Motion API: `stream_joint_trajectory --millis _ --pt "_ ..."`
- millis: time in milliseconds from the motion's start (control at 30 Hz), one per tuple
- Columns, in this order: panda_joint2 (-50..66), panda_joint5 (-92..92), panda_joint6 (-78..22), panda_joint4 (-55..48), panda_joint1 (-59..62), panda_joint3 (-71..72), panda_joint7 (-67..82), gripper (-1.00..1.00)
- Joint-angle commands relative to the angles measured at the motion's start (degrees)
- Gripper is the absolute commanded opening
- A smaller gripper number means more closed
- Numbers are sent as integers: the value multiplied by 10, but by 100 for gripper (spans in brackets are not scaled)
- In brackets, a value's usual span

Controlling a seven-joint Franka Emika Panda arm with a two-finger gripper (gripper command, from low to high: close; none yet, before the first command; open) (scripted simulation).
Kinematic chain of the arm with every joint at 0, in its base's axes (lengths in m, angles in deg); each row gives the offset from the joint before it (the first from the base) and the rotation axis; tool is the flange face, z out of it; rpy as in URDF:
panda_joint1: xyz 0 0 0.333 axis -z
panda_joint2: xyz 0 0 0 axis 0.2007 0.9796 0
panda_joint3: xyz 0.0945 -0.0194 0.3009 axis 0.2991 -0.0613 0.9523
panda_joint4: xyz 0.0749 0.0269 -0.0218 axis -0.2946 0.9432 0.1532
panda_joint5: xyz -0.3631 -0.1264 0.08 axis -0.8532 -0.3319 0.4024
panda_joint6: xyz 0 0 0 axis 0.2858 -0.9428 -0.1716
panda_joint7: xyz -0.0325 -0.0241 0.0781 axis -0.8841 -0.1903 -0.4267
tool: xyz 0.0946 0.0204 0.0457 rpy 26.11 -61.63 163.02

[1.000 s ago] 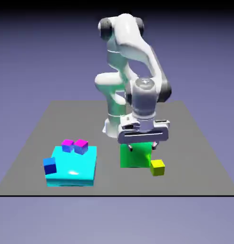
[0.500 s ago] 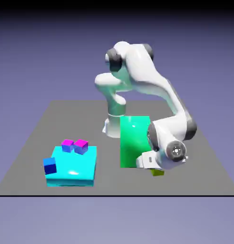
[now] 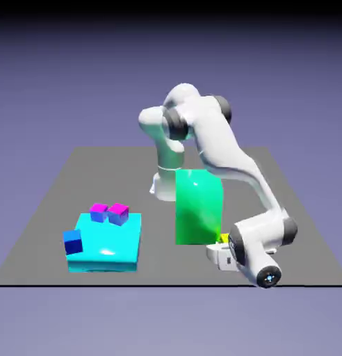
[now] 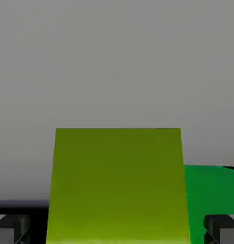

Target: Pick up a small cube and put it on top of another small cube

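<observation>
The pincer [image 4: 117,228] is open, its two grey tips at the lower left and lower right corners of the hand view, with the yellow cube [image 4: 118,186] large between them and a visible gap on either side. In the exterior view the cube sits low and right of centre, mostly hidden by the hand, near the foot of the green block [image 3: 199,208]. It looks light, stiff and unlikely to break, its flat faces perhaps a little slippery; two opposite sides, gripped squarely about mid-height, seem the best hold. The green block showing beside the right tip in the hand view could get knocked. The arm [image 3: 226,149] stretches from the upper middle down to the lower right, its wrist low over the table [image 3: 156,268] and the hand tipped well over, pointing toward the frame's left.
</observation>
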Motion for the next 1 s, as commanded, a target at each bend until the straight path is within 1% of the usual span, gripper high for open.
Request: stream_joint_trajectory --millis 0,33,233,267,967 --pt "0 0 0 0 0 0 0 -100" --pt "0 0 0 0 0 0 0 -100" --pt "29 -1 -96 -124 -3 0 -9 -100" --pt "21 12 -99 -131 -2 16 -12 -100" --pt "-216 -502 164 153 128 -10 150 -100"
